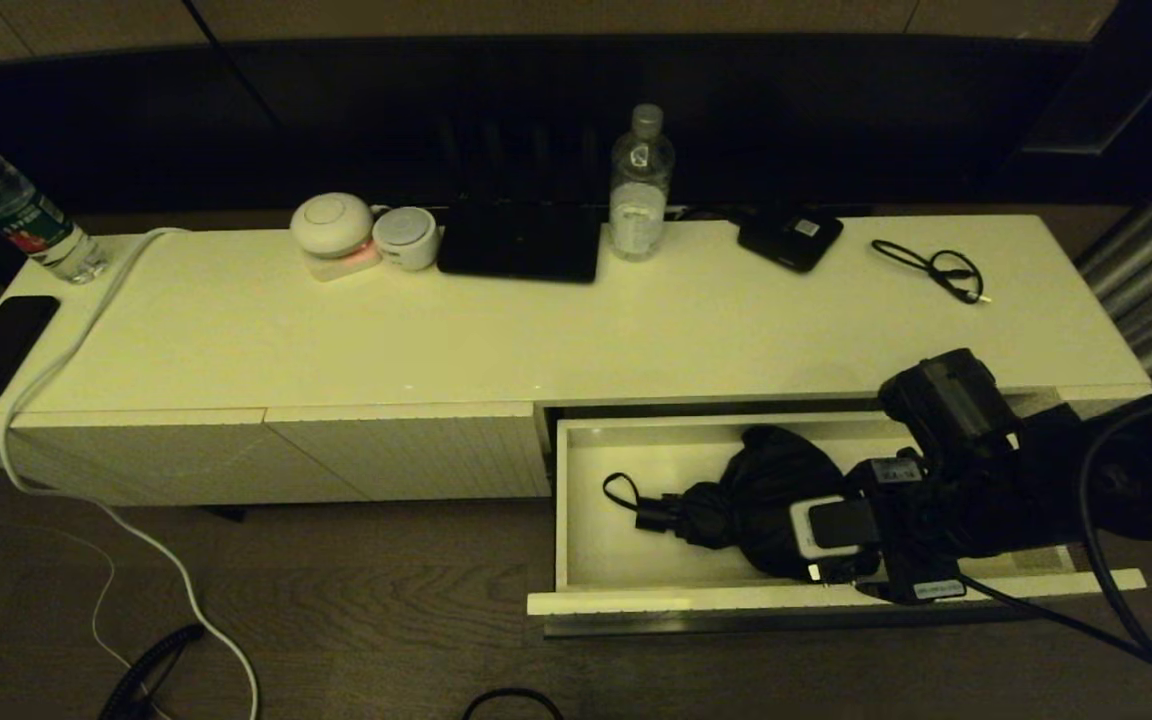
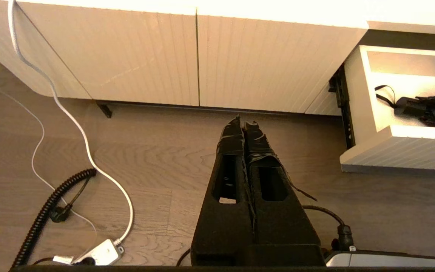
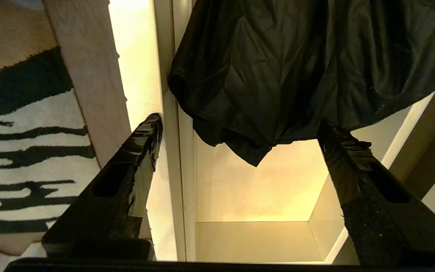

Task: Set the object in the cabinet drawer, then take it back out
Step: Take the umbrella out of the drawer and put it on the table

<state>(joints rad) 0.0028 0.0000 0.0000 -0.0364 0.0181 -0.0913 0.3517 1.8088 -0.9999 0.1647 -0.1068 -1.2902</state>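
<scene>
**While the umbrella lies in the drawer, the open claw hangs over its soft end**

Since the umbrella [image 1: 751,495] is a loose bundle of black fabric around a stiffer core, it will likely handle as two things at once: light and floppy on the outside, firm only along the shaft and at the short handle [image 1: 658,515] with its thin wrist loop [image 1: 620,490]. It lies inside the open cabinet drawer [image 1: 586,540], handle end toward the robot's left and the bunched canopy toward the right, resting on the pale floor of the drawer.

The right claw [image 3: 236,132] sits above the canopy end with its fingers spread wide. In the right wrist view one finger [image 3: 142,147] lies over the drawer's front edge, the other [image 3: 344,151] touches or nearly touches the fabric; nothing is clamped.

The cloth looks smooth and a little shiny, so a pinch on a fold alone would probably slip or pull out a flap while the rest sags. A better hold, in my judgement, is across the thick middle of the bundle, where the fingers can close through the fabric onto the ribs and shaft. The handle is firmer but small and close to the drawer's left wall. The loop is too thin to trust.

The left claw [image 2: 244,122] is parked low before the closed ribbed cabinet fronts [image 2: 198,60], above the floor, its fingers pressed together and holding nothing.
</scene>
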